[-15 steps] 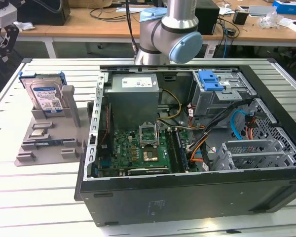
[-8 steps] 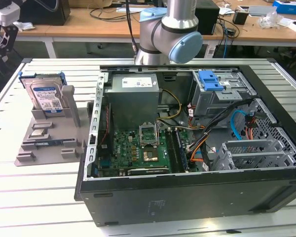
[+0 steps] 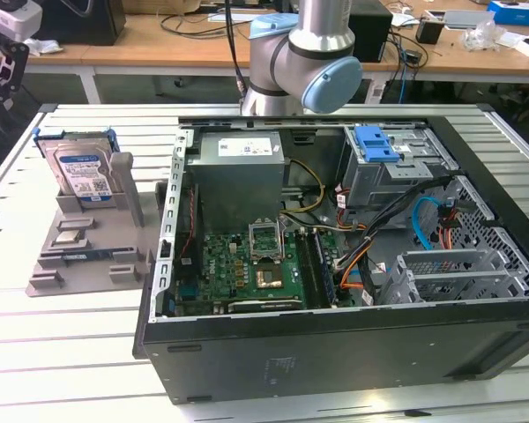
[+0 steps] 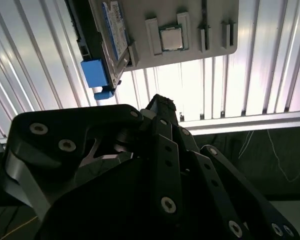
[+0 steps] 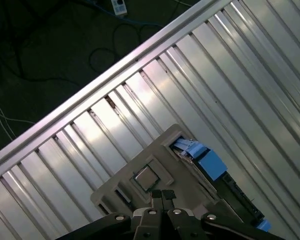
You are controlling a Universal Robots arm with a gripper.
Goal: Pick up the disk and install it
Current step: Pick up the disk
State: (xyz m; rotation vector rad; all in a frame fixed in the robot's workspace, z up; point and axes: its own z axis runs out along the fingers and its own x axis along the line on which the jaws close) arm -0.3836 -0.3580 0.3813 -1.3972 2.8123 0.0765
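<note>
My gripper (image 5: 163, 194) hangs empty, fingertips pressed together, above the grey stand (image 3: 48, 264). The disk (image 3: 81, 172) stands upright at the stand's tall end, so I'd open wide and square to its blue edges.

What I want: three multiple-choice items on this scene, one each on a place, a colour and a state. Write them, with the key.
1. The disk is where?
A. In the grey holder on the table, at the exterior view's left of the computer case.
B. Inside the computer case.
C. On top of the computer case.

2. The bracket atop the drive bay is which colour?
A. Red.
B. Blue.
C. Green.

3. The disk's state?
A. Lying flat on the table.
B. Slid into the drive bay.
C. Standing on edge in the grey holder.

Key: 1 A, it sits in the grey holder outside the computer case; 2 B, the bracket is blue; 3 C, its label faces sideways, the end effector apart from it.
</note>
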